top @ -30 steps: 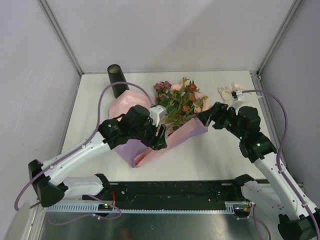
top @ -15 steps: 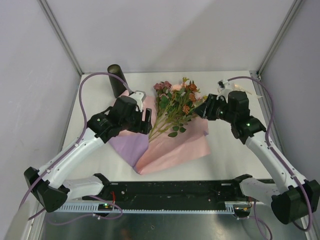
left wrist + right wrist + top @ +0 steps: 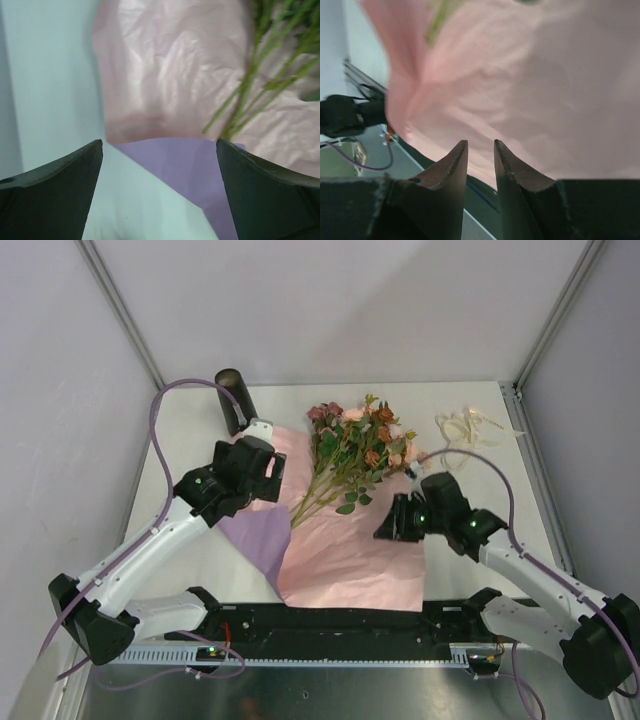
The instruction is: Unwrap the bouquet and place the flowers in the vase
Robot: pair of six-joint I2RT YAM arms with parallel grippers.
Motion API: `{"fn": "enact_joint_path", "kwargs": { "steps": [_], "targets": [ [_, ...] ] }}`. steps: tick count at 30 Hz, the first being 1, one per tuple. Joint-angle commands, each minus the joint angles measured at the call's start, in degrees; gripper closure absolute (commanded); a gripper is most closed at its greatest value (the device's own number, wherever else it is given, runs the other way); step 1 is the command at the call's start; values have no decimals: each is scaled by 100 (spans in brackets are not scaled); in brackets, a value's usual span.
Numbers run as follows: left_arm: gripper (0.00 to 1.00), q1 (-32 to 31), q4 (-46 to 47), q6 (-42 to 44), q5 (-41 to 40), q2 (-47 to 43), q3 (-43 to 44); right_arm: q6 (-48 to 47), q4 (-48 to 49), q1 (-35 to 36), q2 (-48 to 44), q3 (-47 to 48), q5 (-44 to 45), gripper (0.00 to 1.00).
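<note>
Arms are bent inward over the surface (image 3: pixel 480 490). The left tool (image 3: pixel 160 147) is held wide apart beside the flowers (image 3: pixel 355 445), which are laid on the pink sheet (image 3: pixel 350 560). The right tool (image 3: pixel 481 145) is nearly together at that sheet's edge, grip indiscernible.

Legible text, labels, brands, numbers, signs: none in any view. The tall matte-black tapered cylinder vase (image 3: pixel 232 400), at eleven o'clock in the overhead view, and the crumpled pink wrapping-paper sheet (image 3: pixel 350 560), at six o'clock, show plain faces only.
</note>
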Motion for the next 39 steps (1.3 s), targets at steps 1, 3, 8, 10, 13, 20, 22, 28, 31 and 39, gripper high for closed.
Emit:
{"fn": "enact_joint_path", "kwargs": {
  "steps": [1,3,8,10,13,20,22,28,31,39],
  "targets": [
    [0,26,-16,-110,-1229,-129,-270,711,401,155,-392,-1054,527,67],
    [0,28,-21,-150,-1462,-163,-319,904,633,222,-479,-1501,695,67],
    [0,15,-15,-298,-1927,-387,-349,1177,1067,447,-499,-2223,1237,67],
    [0,16,-3,-379,-1839,-489,-358,1192,1122,499,-424,-2325,1472,66],
    [1,29,12,-479,-1143,-552,-282,1189,1187,517,-319,-2362,1645,65],
    [8,25,44,-964,1453,-307,191,1165,1499,644,-585,-2341,1665,65],
    [11,23,67,-1178,1652,-153,263,1143,1575,729,-749,-2341,1673,65],
    [33,456,47,-2454,1765,253,-282,1091,1610,806,-1244,-2341,1673,64],
    [53,1019,45,-3412,1937,296,-814,1058,1544,809,-1490,-2341,1686,64],
    [94,2049,30,-4817,1818,-110,-2133,874,1305,808,-1914,-2341,1798,63]
  ]
}}
